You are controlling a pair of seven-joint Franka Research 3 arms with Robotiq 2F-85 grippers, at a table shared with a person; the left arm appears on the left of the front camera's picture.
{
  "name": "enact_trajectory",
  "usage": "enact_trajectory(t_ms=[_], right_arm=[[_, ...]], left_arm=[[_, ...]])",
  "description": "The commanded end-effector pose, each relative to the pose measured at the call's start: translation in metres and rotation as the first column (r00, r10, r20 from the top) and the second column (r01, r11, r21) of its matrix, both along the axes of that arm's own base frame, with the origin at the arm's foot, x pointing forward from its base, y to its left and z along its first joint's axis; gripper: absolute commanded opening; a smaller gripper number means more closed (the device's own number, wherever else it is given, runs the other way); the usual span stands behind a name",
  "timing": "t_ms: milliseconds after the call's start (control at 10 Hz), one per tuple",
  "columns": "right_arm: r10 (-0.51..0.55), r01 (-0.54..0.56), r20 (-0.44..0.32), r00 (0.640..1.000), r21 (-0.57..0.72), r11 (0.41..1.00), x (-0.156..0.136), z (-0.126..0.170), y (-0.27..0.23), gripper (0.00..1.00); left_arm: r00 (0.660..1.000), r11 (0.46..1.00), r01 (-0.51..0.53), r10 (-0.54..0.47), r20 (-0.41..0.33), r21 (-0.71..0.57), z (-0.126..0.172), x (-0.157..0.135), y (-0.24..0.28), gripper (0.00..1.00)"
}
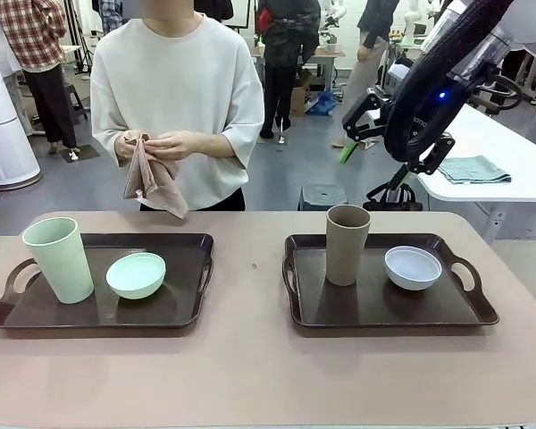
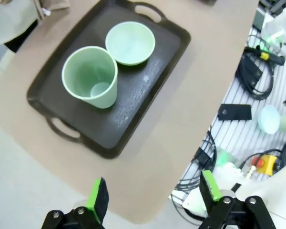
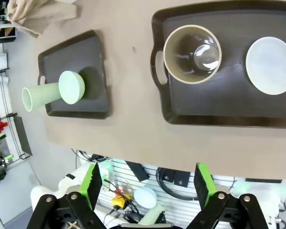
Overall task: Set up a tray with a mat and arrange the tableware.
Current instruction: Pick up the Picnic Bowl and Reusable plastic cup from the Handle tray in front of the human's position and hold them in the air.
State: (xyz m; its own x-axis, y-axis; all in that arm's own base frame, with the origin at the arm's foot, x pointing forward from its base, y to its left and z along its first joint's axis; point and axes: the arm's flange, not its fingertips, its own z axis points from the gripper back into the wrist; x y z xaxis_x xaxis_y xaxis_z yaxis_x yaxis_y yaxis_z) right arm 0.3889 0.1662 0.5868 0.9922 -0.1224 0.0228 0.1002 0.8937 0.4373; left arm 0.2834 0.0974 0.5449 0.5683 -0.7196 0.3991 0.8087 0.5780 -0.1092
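Left pincer (image 2: 152,187) and right pincer (image 3: 147,175) hang spread and empty, and the person (image 1: 174,85) at upper left holds the mat (image 1: 152,183), so laying it likely needs the lower-left tray (image 1: 193,239) cleared first.

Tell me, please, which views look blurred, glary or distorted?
Front view: sharp, evenly lit. Left wrist view: slightly blurred throughout. Right wrist view: glare inside the tan-brown tumbler; wide-angle distortion leans the mint green tumbler outward.
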Motion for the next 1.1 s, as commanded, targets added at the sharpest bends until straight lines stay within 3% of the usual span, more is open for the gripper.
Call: enact_trajectory(t_ms=[0, 200, 300, 400, 500, 700, 1000], right_arm=[[0.001, -0.001, 0.001, 1.0, -0.013, 1.0, -0.006, -0.004, -0.004, 1.0], [-0.004, 0.004, -0.001, 1.0, 0.002, 1.0, 0.0, 0.0, -0.002, 1.0], [0.033, -0.034, -0.018, 0.999, -0.044, 0.998, 0.007, -0.011, 0.021, 1.0], [0.08, -0.083, -0.033, 0.996, -0.091, 0.992, 0.015, -0.02, 0.05, 1.0], [0.156, -0.162, -0.061, 0.986, -0.116, 0.98, 0.021, -0.028, 0.079, 1.0], [0.253, -0.264, -0.085, 0.964, -0.154, 0.952, 0.036, -0.043, 0.129, 1.0], [0.28, -0.301, -0.127, 0.952, -0.21, 0.93, 0.058, -0.074, 0.183, 1.0]], left_arm=[[1.0, 1.0, -0.009, 0.009, 0.011, 0.007, -0.004, 0.001, -0.001, 1.0], [1.0, 1.0, 0.0, 0.0, 0.0, 0.0, 0.0, 0.0, 0.0, 1.0], [0.999, 0.998, 0.045, -0.044, 0.028, -0.041, -0.007, 0.03, -0.002, 1.0], [0.984, 0.986, 0.164, -0.162, 0.079, -0.018, -0.012, 0.05, 0.001, 1.0], [0.948, 0.958, 0.288, -0.285, 0.145, -0.004, -0.012, 0.061, 0.009, 1.0], [0.885, 0.916, 0.399, -0.378, 0.271, -0.026, -0.021, 0.075, 0.012, 1.0], [0.85, 0.856, 0.501, -0.459, 0.259, -0.126, -0.04, 0.107, 0.021, 1.0]])
